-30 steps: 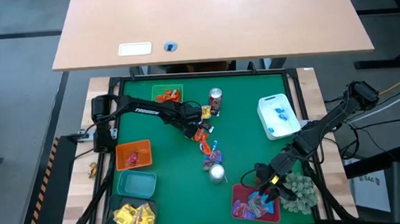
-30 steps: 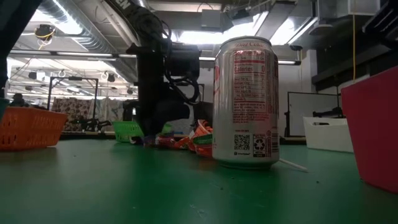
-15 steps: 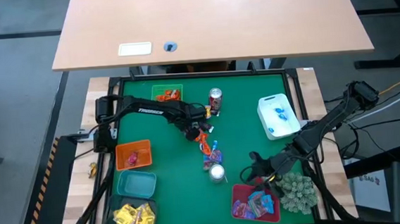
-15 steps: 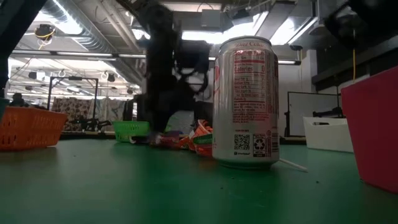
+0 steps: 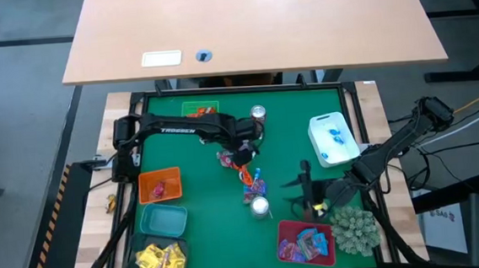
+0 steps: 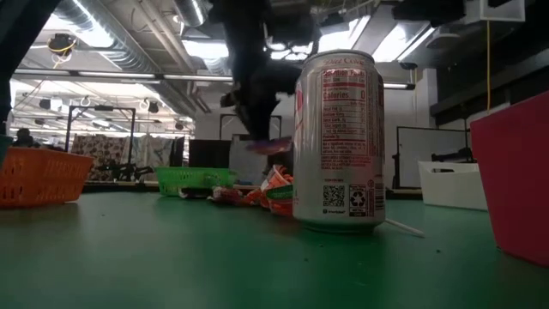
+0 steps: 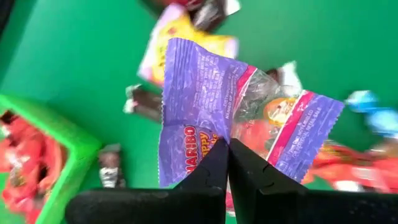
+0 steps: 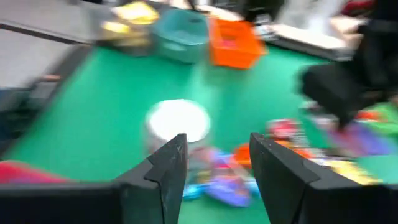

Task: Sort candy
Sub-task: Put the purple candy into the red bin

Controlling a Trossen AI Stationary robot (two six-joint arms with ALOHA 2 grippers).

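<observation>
My left gripper [image 5: 232, 153] hangs over the far end of the candy pile [image 5: 249, 181] and is shut on a purple Haribo packet [image 7: 202, 115]. In the low view that packet [image 6: 268, 144] hangs well above the green mat. Loose sweets in orange-red, blue and purple wrappers lie on the mat between the two drink cans [image 5: 257, 113] [image 5: 260, 205]. My right gripper [image 5: 303, 193] is open and holds nothing; it sits to the right of the near can, and its wrist view shows the can top [image 8: 179, 121]. My left gripper pinches the purple packet between its two shut fingers [image 7: 217, 163] at the packet's lower edge near the middle [image 7: 225, 138]. The packet is lifted clear of the mat and stands out flat beyond the fingertips.
A green basket [image 5: 200, 113] with orange-red sweets stands at the far edge. An orange basket [image 5: 159, 185], a teal bin [image 5: 163, 219] and a bin of yellow sweets [image 5: 159, 259] line the left side. A red bin [image 5: 304, 241], a spiky plant [image 5: 354, 227] and a white bin [image 5: 333, 138] stand on the right.
My left gripper has risen from the pile with the purple packet, which now hangs clear of the mat, and has drifted toward the far can. My right gripper has left the red bin and moved toward the table's middle, beside the near can.
</observation>
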